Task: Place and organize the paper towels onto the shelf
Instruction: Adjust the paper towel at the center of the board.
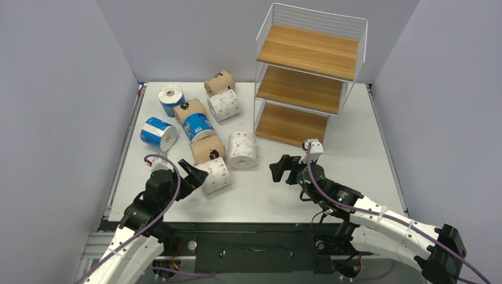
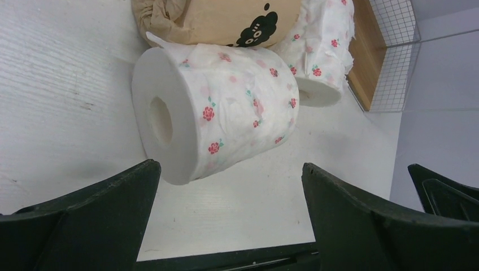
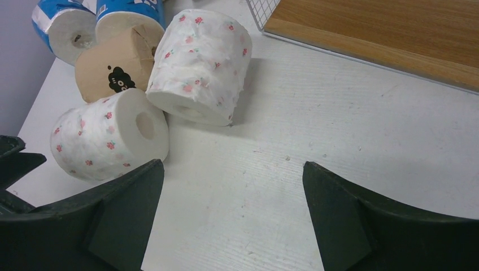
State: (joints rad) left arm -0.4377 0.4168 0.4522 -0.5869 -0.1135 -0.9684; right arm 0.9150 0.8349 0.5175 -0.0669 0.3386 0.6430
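Observation:
Several wrapped paper towels lie on the left half of the white table: brown (image 1: 219,82), white with red flowers (image 1: 224,105) and blue-and-white (image 1: 158,133). The empty shelf (image 1: 308,77) stands at the back right. My left gripper (image 1: 194,173) is open just short of the nearest flowered roll (image 1: 215,175), which lies on its side. In the left wrist view that roll (image 2: 214,110) sits right ahead of the left gripper (image 2: 230,165), apart from both fingers. My right gripper (image 1: 283,170) is open and holds nothing. In the right wrist view the right gripper (image 3: 233,164) is over bare table, facing a flowered roll (image 3: 200,65) lying on its side.
Grey walls close in the table on the left, back and right. A brown roll (image 2: 226,20) lies against the far side of the nearest flowered roll. The shelf's bottom board (image 3: 384,34) sits at table level, ahead and right of the right gripper.

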